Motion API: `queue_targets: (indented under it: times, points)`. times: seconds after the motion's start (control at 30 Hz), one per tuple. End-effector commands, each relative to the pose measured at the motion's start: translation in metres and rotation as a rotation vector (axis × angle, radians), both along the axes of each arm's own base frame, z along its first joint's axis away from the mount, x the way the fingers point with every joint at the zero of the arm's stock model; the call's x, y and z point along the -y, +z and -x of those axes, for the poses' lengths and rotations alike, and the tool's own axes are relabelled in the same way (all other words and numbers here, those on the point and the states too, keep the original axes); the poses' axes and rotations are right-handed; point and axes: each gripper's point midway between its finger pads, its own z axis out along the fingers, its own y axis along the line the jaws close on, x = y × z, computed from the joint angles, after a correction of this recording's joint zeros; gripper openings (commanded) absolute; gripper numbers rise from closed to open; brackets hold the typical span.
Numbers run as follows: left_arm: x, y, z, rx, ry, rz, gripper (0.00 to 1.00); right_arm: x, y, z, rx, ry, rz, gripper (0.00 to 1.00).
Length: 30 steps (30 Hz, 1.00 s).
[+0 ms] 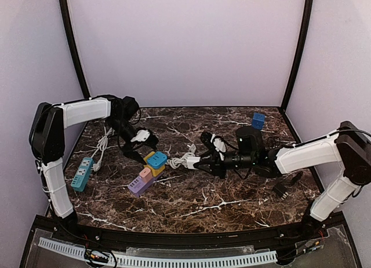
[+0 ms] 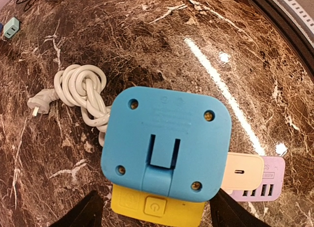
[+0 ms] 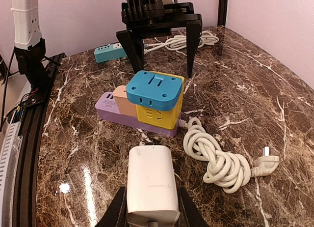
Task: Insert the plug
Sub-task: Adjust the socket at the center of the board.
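1. Top view: the left end effector (image 1: pixel 146 149) is just beside the blue cube (image 1: pixel 156 159), at its 10 o'clock, mid desk (image 1: pixel 232 204). The right end effector (image 1: pixel 200 163) is at 3 o'clock, and its grip is hard to see.
2. Left wrist view: the cube's four screw holes show. The dark fingers (image 2: pixel 81 212) stand wide, with their tips in view.
3. Right wrist view: the white plug (image 3: pixel 151 183) is squeezed tight and points at the purple strip (image 3: pixel 110 109).
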Motion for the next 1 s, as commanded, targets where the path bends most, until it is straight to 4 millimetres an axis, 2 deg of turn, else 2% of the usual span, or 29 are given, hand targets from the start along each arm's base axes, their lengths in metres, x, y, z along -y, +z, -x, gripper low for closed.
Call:
queue_targets:
  times: [0.0, 0.17, 0.33, 0.4, 0.53, 0.63, 0.77, 0.97]
  points:
    - [-0.008, -0.006, 0.023, -0.081, -0.025, -0.009, 0.75, -0.005, 0.022, -0.005, 0.080, 0.006, -0.084, 0.00]
    - [-0.006, -0.016, 0.020, -0.084, 0.016, -0.009, 0.65, -0.003, 0.016, -0.003, 0.080, 0.001, -0.094, 0.00]
    - [-0.009, -0.029, 0.016, -0.055, 0.030, -0.030, 0.63, -0.002, 0.014, -0.002, 0.081, 0.004, -0.085, 0.00]
    - [-0.010, -0.032, 0.015, -0.050, 0.033, -0.035, 0.64, -0.002, 0.014, -0.002, 0.086, 0.005, -0.083, 0.00]
    - [-0.009, -0.034, 0.006, -0.035, 0.069, -0.048, 0.74, -0.002, 0.012, -0.002, 0.086, 0.005, -0.079, 0.00]
    - [-0.008, -0.024, -0.005, -0.026, 0.096, -0.037, 0.76, -0.003, 0.011, -0.002, 0.079, 0.011, -0.079, 0.00]
    - [-0.012, -0.014, 0.011, -0.068, 0.011, -0.012, 0.76, -0.006, 0.010, -0.004, 0.080, 0.016, -0.081, 0.00]
    - [-0.005, -0.016, 0.029, -0.119, -0.040, 0.015, 0.72, -0.007, 0.008, -0.004, 0.079, 0.016, -0.078, 0.00]
